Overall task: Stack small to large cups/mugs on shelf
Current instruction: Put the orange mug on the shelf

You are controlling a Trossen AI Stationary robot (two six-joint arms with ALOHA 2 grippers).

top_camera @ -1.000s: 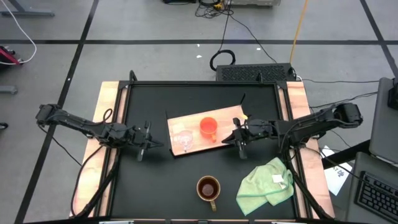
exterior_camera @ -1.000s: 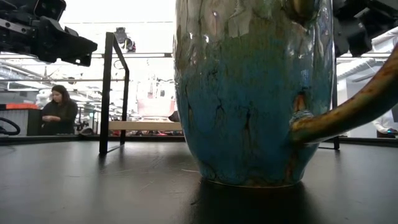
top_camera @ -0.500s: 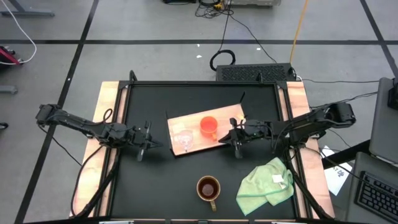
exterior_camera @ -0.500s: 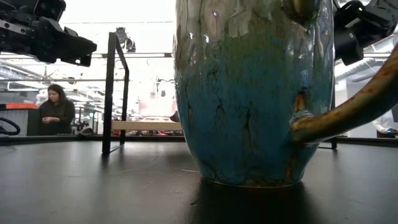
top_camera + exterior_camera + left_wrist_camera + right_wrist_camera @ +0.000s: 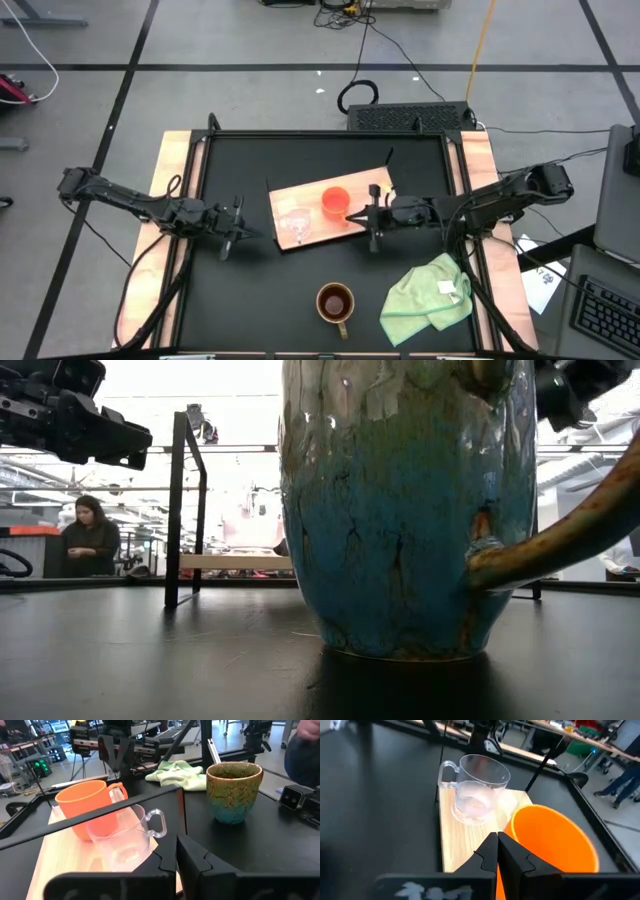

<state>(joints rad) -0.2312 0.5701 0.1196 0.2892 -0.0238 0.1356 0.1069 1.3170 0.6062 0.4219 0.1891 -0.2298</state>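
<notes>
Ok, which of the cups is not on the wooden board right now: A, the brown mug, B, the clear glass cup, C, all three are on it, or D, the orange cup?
A: in the high view the brown mug stands on the black tabletop beside the green cloth, while the clear glass cup and the orange cup both sit on the wooden board.

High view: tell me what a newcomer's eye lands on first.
The orange cup stands out first, upright on the light wooden board mid-table, beside the clear glass cup. The right gripper, fingers shut, is right next to the orange cup, while the left gripper waits left of the board. Nearer the front edge stand the brown mug and a crumpled light green cloth.
</notes>
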